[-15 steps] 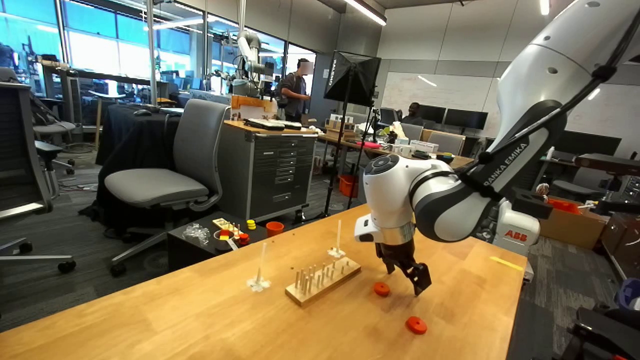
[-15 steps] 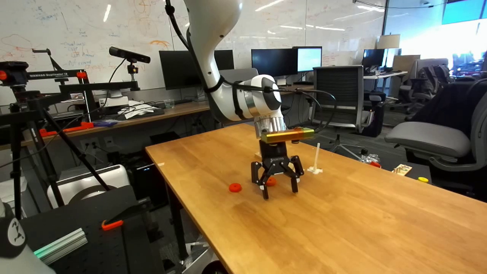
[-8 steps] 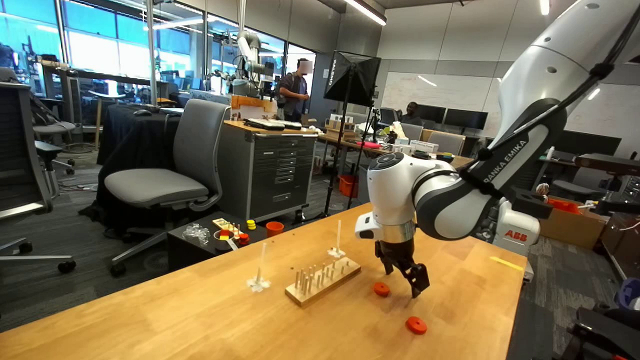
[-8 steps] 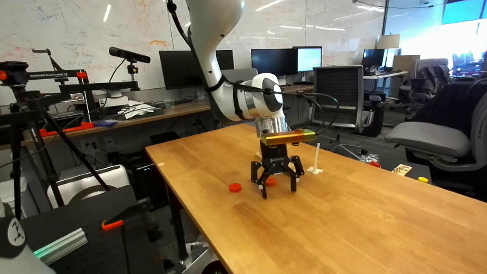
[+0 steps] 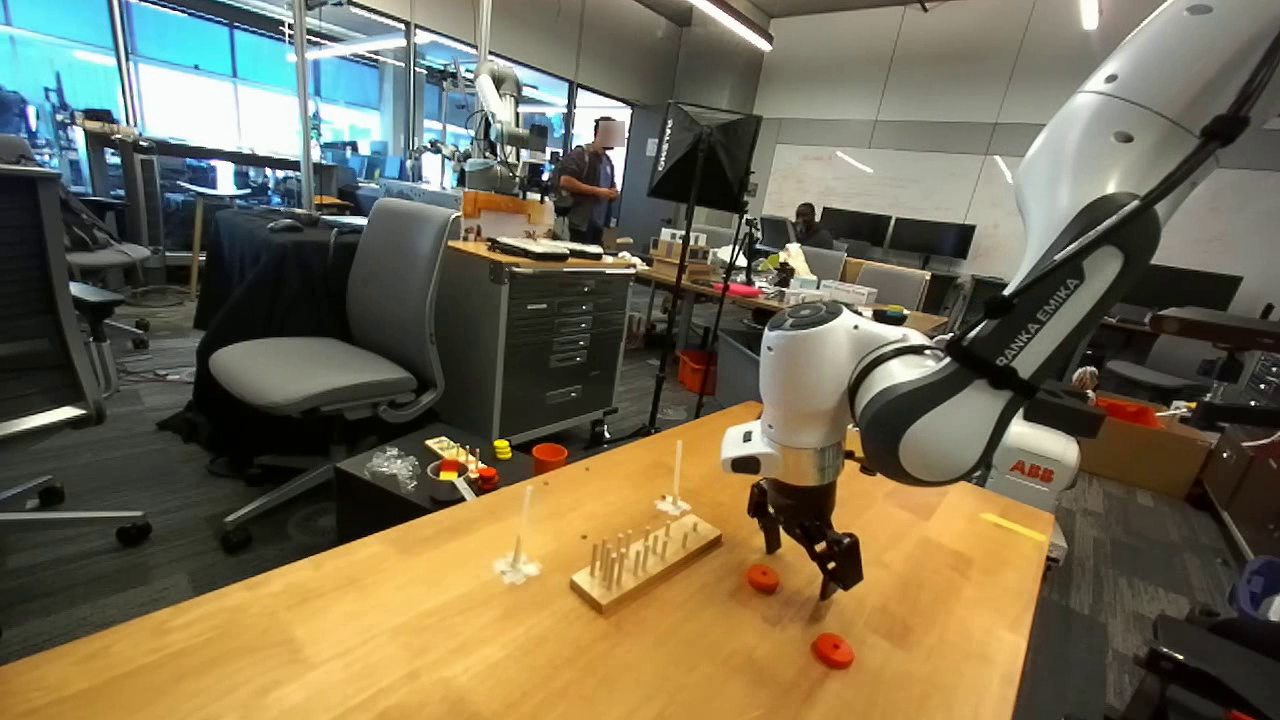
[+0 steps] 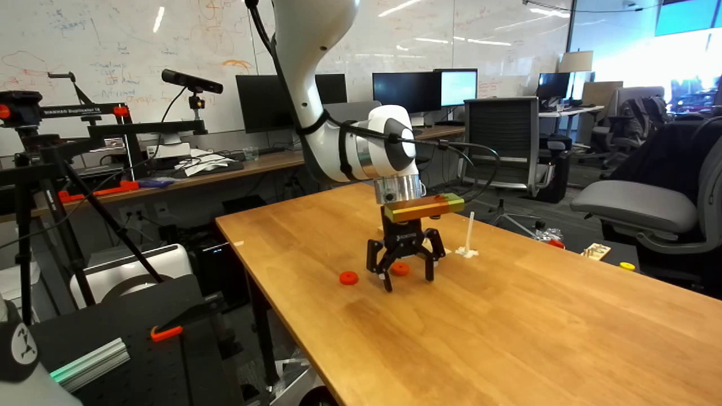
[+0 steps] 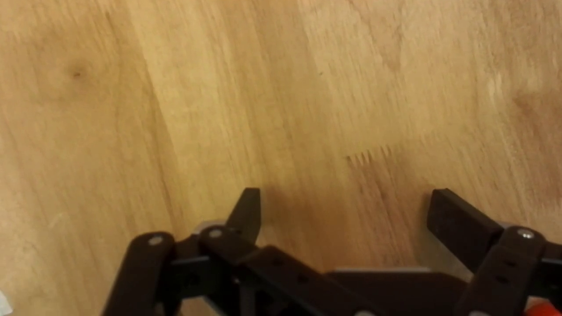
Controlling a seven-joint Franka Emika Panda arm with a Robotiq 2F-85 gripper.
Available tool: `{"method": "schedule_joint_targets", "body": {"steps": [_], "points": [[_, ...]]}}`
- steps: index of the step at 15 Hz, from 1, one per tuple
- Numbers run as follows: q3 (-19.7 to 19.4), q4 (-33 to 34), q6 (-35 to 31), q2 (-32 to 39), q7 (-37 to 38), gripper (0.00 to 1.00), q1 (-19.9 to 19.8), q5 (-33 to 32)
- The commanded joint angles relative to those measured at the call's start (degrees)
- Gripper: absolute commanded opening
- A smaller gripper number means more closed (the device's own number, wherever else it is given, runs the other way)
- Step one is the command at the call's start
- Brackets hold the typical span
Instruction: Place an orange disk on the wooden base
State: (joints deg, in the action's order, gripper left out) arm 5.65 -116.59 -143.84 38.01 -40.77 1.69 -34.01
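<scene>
Two orange-red disks lie flat on the table: one (image 5: 763, 578) between the gripper and the base, the other (image 5: 832, 650) farther from the base. In an exterior view both disks (image 6: 348, 278) show, one (image 6: 400, 269) seen behind and between the fingers. The wooden base (image 5: 646, 566) with its rows of pegs stands beyond the nearer disk; in an exterior view my gripper hides most of it. My gripper (image 5: 800, 570) is open and empty, low over the table beside the disks; it also shows open in an exterior view (image 6: 409, 282) and the wrist view (image 7: 344, 206). An orange edge (image 7: 544, 310) shows at the wrist view's bottom right.
Two thin upright sticks, one (image 5: 523, 530) near the base's left end and one (image 5: 677, 475) behind it, are taped to the wooden tabletop (image 5: 400, 610). A low black box (image 5: 400, 505) with other pegs and rings stands off the table's far edge.
The arm has shifted slightly, rightward at the wrist in an exterior view and leftward in an exterior view. The hand has tilted a little. The fingers stay open and the disks have not moved.
</scene>
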Motion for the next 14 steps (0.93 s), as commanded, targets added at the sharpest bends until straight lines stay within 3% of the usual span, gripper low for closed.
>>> {"method": "schedule_joint_targets", "body": {"steps": [1,6,14], "points": [[2.7,-3.4,-4.8,-1.0,-5.2,1.0,-2.8,3.3],[3.8,-4.4,-6.6,-1.6,-9.2,1.0,-3.7,7.5],[5.7,-2.9,-6.2,-0.9,-8.7,1.0,-2.5,13.5]]}}
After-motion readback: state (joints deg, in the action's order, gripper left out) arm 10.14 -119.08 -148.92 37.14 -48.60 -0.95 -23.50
